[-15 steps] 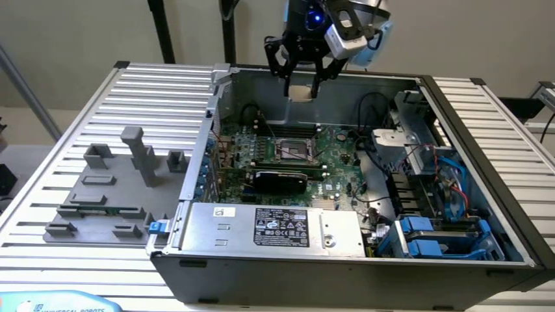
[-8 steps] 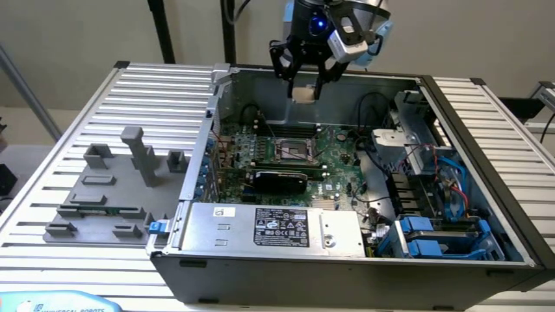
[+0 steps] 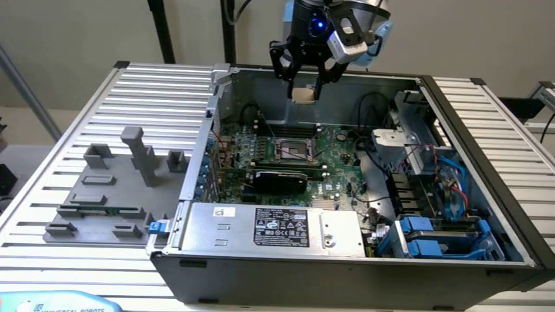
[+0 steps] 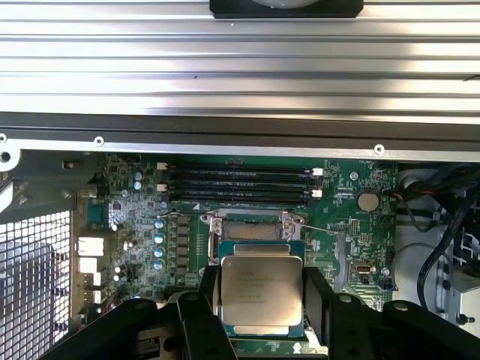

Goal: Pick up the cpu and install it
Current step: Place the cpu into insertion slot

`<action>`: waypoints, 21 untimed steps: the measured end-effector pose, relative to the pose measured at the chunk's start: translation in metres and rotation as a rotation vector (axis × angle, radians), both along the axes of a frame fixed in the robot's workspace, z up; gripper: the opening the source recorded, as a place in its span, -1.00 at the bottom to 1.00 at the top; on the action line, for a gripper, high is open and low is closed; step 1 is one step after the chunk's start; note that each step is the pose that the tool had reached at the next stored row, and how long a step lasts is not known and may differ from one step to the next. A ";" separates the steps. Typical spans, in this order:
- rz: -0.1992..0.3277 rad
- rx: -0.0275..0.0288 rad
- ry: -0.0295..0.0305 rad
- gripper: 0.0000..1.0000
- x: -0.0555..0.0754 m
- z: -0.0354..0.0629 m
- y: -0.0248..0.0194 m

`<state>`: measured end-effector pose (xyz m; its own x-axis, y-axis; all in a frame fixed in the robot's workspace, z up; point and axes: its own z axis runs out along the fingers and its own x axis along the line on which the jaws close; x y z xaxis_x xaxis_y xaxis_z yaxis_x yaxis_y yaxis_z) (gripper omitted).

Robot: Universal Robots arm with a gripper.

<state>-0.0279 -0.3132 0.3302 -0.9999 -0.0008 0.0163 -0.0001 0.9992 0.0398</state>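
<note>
Pick-up is done: the tool (image 3: 305, 91) pinches the cpu (image 4: 260, 292) by its edges, high over the case (image 3: 260, 273), above the socket (image 4: 251, 229). It is not yet seated.

- Pale blue plate (image 3: 54, 304), 7 o'clock corner of exterior view: "UNIVERSAL ROBOTS", partly cut by the frame edge.
- Power-supply label (image 3: 282, 227), 6 o'clock: black-and-white panel with marks, print too small to read.
- cpu (image 4: 261, 289) lid: engraved lines, illegible.
</note>
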 end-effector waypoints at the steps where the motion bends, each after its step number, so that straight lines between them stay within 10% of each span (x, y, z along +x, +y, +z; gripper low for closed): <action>1: 0.000 0.0000 0.0000 0.09 0.000 0.0000 0.0000; 8: -0.009 -0.0001 0.0002 0.09 0.000 0.0000 0.0000; 21: -0.243 0.0000 0.0002 0.09 0.000 -0.0014 0.0000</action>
<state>-0.0279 -0.3132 0.3288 -0.9706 0.2402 0.0165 0.2407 0.9698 0.0398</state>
